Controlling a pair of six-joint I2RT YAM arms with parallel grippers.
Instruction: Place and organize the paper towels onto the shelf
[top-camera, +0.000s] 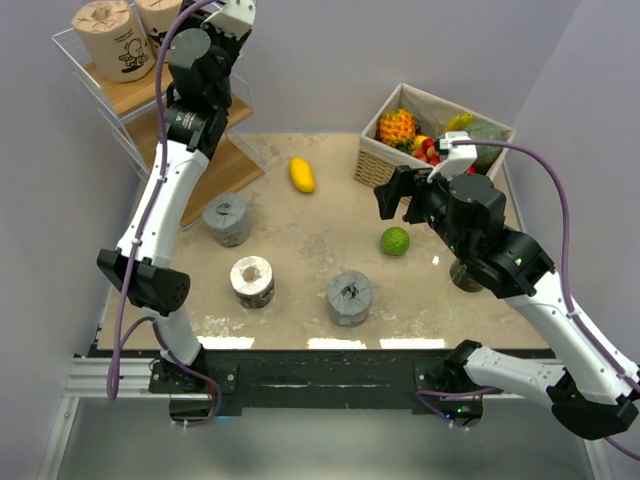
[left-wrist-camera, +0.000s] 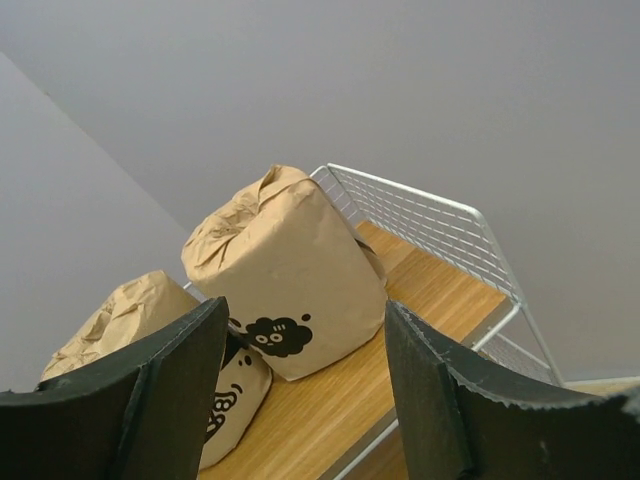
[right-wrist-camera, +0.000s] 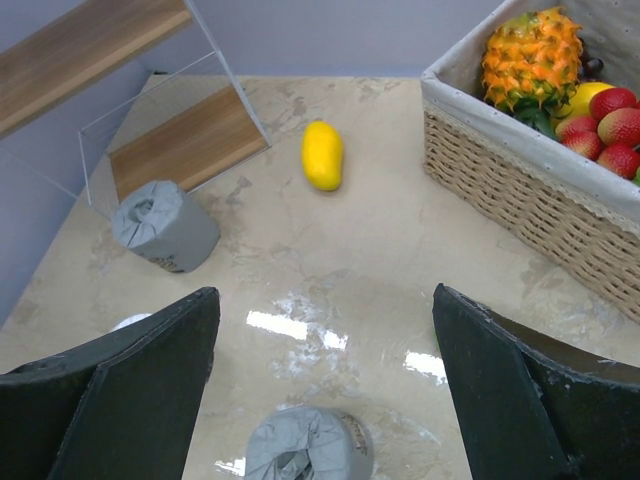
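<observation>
Two tan wrapped paper towels with cartoon prints (top-camera: 108, 35) (top-camera: 160, 15) stand on the top board of the white wire shelf (top-camera: 130, 95). My left gripper (top-camera: 215, 20) hovers beside them, open and empty; in its wrist view the jaws (left-wrist-camera: 305, 390) frame the nearer tan roll (left-wrist-camera: 285, 270), with the other one (left-wrist-camera: 130, 320) to the left. Two pale grey rolls (top-camera: 228, 218) (top-camera: 349, 297) and a cream roll (top-camera: 252, 281) lie on the table. A dark grey roll (top-camera: 466, 272) shows partly behind my right arm. My right gripper (top-camera: 398, 195) is open and empty above the table, with a grey roll (right-wrist-camera: 305, 450) below it.
A yellow mango (top-camera: 301, 174) and a green lime (top-camera: 395, 241) lie on the table. A wicker fruit basket (top-camera: 385, 160) stands at the back right. The shelf's lower boards (right-wrist-camera: 185, 145) reach onto the table's back left, next to the far grey roll (right-wrist-camera: 165, 225).
</observation>
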